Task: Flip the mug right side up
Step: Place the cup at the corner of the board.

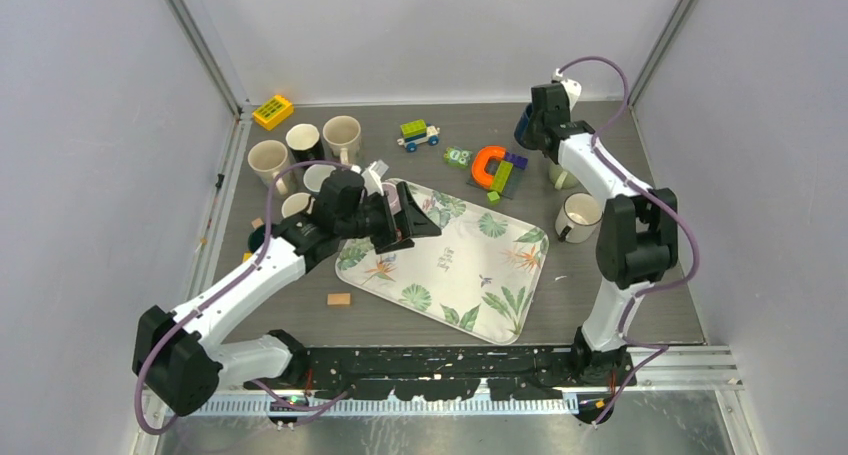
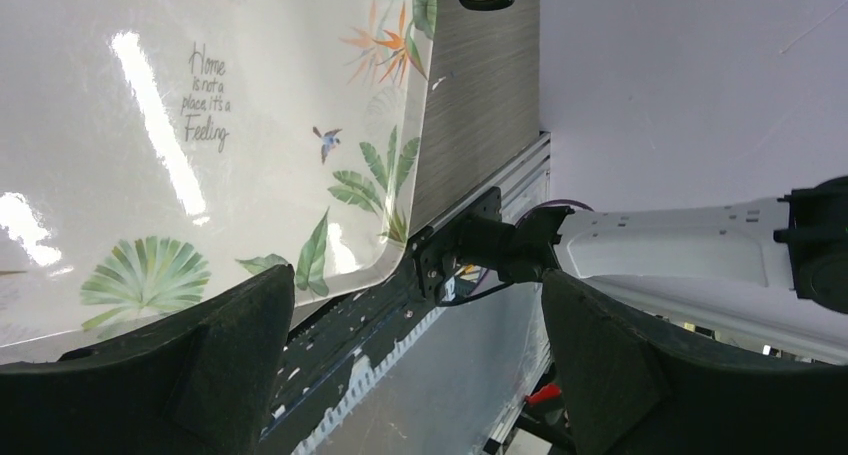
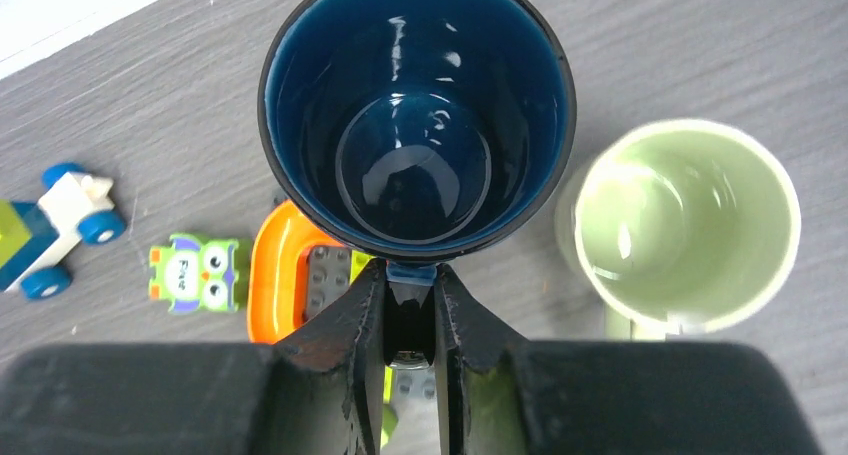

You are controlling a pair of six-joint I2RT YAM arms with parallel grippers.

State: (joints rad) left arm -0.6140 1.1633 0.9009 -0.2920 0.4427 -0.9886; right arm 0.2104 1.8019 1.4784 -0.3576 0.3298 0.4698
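Note:
A dark blue mug [image 3: 415, 115] faces my right wrist camera mouth-first, its glossy inside fully visible. My right gripper [image 3: 410, 295] is shut on the mug's handle just below the rim. In the top view the mug [image 1: 523, 127] and the right gripper [image 1: 537, 123] are at the back right of the table; whether the mug's base touches the table is hidden. My left gripper [image 1: 405, 220] hangs open over the far-left corner of the leaf-print tray [image 1: 470, 265]. Nothing lies between its fingers [image 2: 200, 365].
A pale green mug [image 3: 690, 220] stands upright right beside the blue one, and a white mug [image 1: 578, 215] is nearer. An orange arch [image 1: 488, 163], an owl brick [image 1: 457, 157] and a toy car [image 1: 419, 134] lie at centre back. Several mugs [image 1: 300, 150] cluster at back left.

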